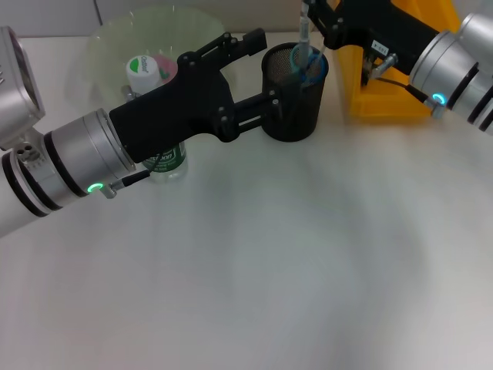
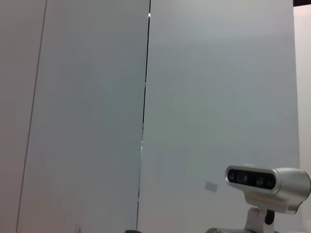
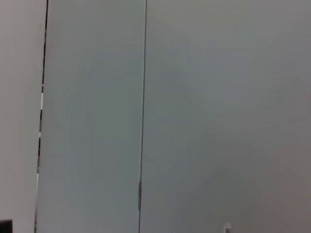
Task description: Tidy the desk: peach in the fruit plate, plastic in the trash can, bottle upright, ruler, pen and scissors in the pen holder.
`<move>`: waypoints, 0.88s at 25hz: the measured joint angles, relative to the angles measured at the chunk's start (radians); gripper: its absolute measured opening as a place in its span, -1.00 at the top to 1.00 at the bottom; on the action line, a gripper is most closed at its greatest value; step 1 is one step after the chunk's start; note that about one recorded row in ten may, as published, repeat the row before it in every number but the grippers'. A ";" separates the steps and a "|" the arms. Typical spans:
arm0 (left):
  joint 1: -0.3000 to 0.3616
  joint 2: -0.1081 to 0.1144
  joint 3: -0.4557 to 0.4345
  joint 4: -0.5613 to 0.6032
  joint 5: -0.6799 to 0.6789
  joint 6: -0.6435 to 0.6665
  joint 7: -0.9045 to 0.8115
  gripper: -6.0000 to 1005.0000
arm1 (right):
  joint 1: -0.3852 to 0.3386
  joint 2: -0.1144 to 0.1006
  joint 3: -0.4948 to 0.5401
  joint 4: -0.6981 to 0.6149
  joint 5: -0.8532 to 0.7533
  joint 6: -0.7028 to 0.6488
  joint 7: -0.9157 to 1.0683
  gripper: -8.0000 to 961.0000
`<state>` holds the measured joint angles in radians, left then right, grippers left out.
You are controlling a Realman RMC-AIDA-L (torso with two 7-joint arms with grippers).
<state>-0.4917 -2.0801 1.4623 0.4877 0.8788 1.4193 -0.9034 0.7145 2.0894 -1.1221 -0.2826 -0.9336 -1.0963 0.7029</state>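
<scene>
the work surface is a plain white table (image 1: 293, 277); both wrist views show you only grey wall panels with dark vertical seams, and the left wrist view also catches a silver camera head (image 2: 267, 187) low in its frame.

in the head view, locate the black mesh pen holder (image 1: 293, 104) standing upright near the far edge of the table. the scissors (image 1: 308, 62), with blue handles, sit in it, handles at the rim. a thin pale item, pen or ruler, you cannot tell which, rises above the scissors.

the left gripper (image 1: 258, 65) reaches across from the left. one finger lies high beside the holder's rim, the other runs low against the holder's side, so the fingers are spread with nothing pinched between them.

the bottle (image 1: 158, 116) stands upright just behind the left arm, white cap up, green label partly hidden. the pale green fruit plate (image 1: 115, 38) lies behind it. the peach cannot be confirmed.

the right gripper (image 1: 320, 19) is above the holder's far rim at the thin item; its finger state cannot be determined. the yellow trash can (image 1: 393, 96) stands just right of the holder.
</scene>
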 joint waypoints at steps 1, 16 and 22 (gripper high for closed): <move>0.000 0.000 0.000 0.000 0.000 0.000 0.000 -0.56 | 0.003 0.000 -0.003 0.004 0.000 0.004 -0.001 0.55; -0.004 0.000 0.001 -0.003 0.000 -0.002 0.009 -0.56 | 0.012 0.000 -0.046 0.010 -0.001 0.020 0.025 0.10; 0.006 0.002 0.004 -0.003 0.000 0.006 0.009 -0.56 | -0.021 -0.001 -0.038 -0.002 -0.001 -0.025 0.041 -0.01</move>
<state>-0.4854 -2.0778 1.4660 0.4846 0.8790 1.4250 -0.8942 0.6931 2.0889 -1.1605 -0.2843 -0.9348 -1.1213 0.7441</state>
